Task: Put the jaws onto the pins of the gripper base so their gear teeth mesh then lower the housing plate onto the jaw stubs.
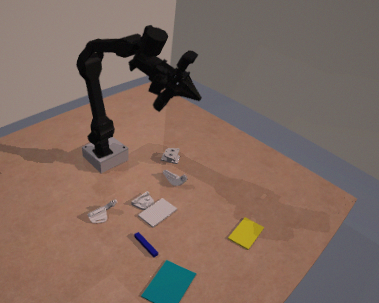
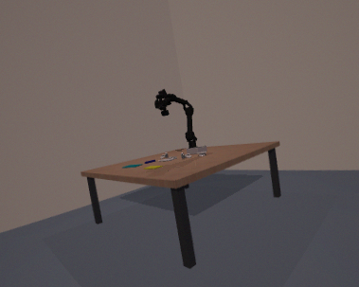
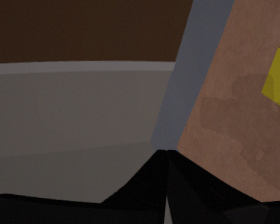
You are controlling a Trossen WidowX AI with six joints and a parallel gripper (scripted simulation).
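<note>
My gripper [image 1: 200, 98] [image 3: 165, 158] is shut and empty, high above the table, right of the arm's base. A small white part with two dark holes [image 1: 171, 154] lies nearest the arm's base. A white jaw-like part [image 1: 175, 178] lies just in front of it. Another white jaw-like part [image 1: 99, 214] lies apart at the left. A white part with raised details [image 1: 143, 200] lies at the edge of a flat white rectangle [image 1: 158, 212]. Which of the holed part and the raised part is the gripper base and which the housing plate is too small to tell. The wrist view shows none of these parts.
A dark blue bar [image 1: 146, 244] [image 2: 150, 162] lies in front of the white rectangle. A teal sheet [image 1: 169, 282] [image 2: 132, 166] lies at the front, and a yellow sheet [image 1: 246, 233] [image 2: 153, 168] [image 3: 273, 82] lies to the right. The arm's grey base block [image 1: 103, 162] stands behind the parts.
</note>
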